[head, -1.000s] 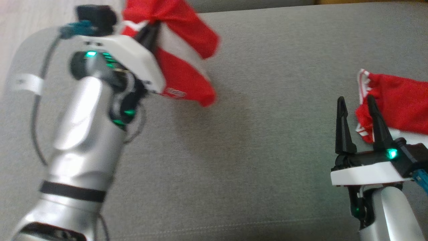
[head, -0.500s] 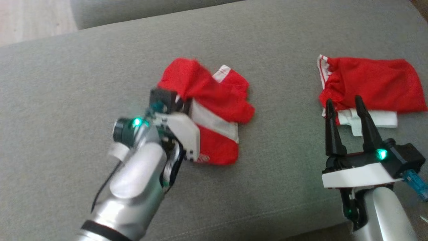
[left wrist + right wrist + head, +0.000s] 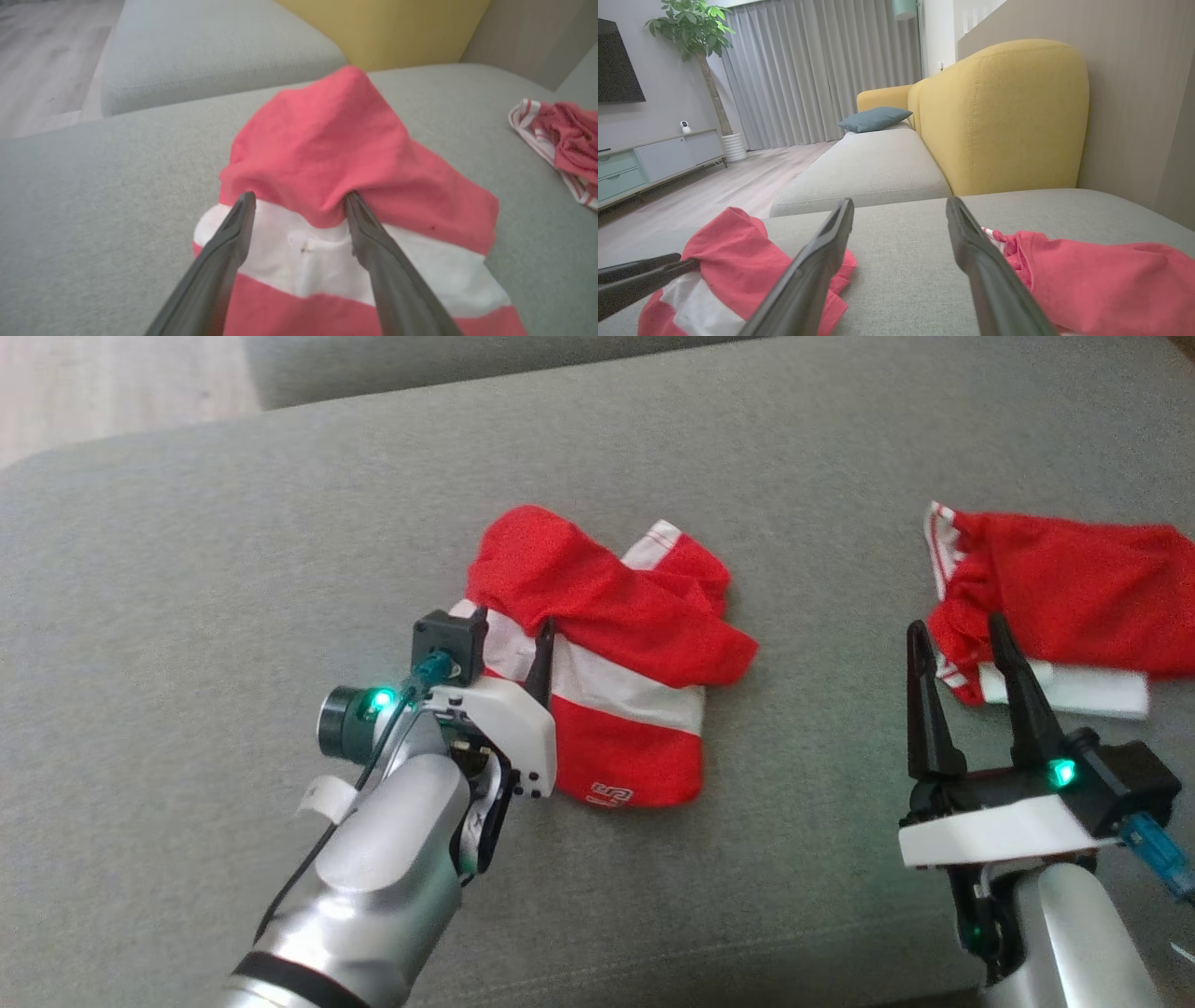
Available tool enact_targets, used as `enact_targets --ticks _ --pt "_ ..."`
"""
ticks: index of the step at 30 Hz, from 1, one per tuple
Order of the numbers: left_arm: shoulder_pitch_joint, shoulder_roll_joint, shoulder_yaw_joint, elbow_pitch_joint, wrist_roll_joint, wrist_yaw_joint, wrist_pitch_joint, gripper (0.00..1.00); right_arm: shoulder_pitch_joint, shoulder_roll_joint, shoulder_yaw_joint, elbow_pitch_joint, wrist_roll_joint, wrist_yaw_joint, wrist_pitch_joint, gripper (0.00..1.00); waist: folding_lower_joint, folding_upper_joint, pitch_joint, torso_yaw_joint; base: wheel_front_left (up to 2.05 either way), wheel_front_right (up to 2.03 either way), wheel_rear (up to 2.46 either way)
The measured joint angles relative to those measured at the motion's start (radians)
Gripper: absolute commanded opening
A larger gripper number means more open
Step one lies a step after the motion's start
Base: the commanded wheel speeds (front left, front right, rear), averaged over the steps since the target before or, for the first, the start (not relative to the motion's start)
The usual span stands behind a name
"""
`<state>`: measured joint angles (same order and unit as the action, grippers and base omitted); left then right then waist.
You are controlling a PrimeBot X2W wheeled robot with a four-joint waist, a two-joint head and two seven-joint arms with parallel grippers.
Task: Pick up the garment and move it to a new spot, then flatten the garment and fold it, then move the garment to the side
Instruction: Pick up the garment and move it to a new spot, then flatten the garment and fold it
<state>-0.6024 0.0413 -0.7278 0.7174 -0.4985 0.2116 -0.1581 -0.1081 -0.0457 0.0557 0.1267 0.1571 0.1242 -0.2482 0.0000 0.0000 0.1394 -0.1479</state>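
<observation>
On the left of a wide grey sofa cushion (image 3: 187,569), in the head view, the robot's silver left arm reaches up from the bottom edge. Its left claw (image 3: 300,200) is spread wide and grips nothing. The left wrist view shows both dark fingertips at the garment (image 3: 616,644), along the line where a loose red fold (image 3: 336,154) overlaps a white band (image 3: 621,686).

The garment lies crumpled near the middle of the cushion. It is red cloth with the white band across it and a small white logo (image 3: 611,793) near its lower hem. It is bunched and partly doubled over itself, not flat.

Further right, well apart from it, a second red garment (image 3: 1074,579) with white trim lies in a heap near the cushion's right end. The right claw (image 3: 957,627) hovers just beside that heap, its fingers likewise spread and holding nothing.

The garment looks thin, light and limp, so it will likely sag and slide rather than keep any shape. For flattening, a sensible hold would be a pinch on a hem or corner, such as the lower edge by the logo. The heaped fold is a poorer choice, since several layers could be caught together there.
</observation>
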Motion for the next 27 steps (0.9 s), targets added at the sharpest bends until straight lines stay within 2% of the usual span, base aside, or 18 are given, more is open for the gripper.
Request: enact_targets --ticks 6,10,17,23,27 --pt "0.000 0.030 0.027 -0.072 0.000 0.013 -0.044 1.00 0.032 0.000 -0.013 0.025 -0.014 0.000 -0.003 1.00 0.0000 0.0000 -0.032 0.054 0.00 0.00 0.00" --pt "0.030 0.093 0.071 -0.125 -0.016 0.044 -0.059 1.00 0.061 0.000 -0.029 0.041 -0.018 0.000 -0.003 1.00 0.0000 0.0000 -0.061 0.098 0.00 0.00 0.00" --pt "0.277 0.202 0.094 -0.218 -0.022 0.035 -0.086 1.00 0.075 0.000 -0.025 0.065 -0.035 0.000 -0.003 1.00 0.0000 0.0000 -0.123 0.150 0.00 0.00 0.00" --pt "0.404 0.209 0.168 -0.393 0.017 0.062 -0.091 1.00 0.101 0.000 -0.033 0.065 -0.035 0.000 -0.002 1.00 0.0000 0.0000 -0.148 0.178 0.00 0.00 0.00" --pt "0.462 0.189 0.203 -0.438 0.033 0.062 -0.091 1.00 0.101 0.000 -0.033 0.067 -0.025 0.000 0.003 1.00 0.0000 0.0000 -0.147 0.188 0.00 0.00 0.00"
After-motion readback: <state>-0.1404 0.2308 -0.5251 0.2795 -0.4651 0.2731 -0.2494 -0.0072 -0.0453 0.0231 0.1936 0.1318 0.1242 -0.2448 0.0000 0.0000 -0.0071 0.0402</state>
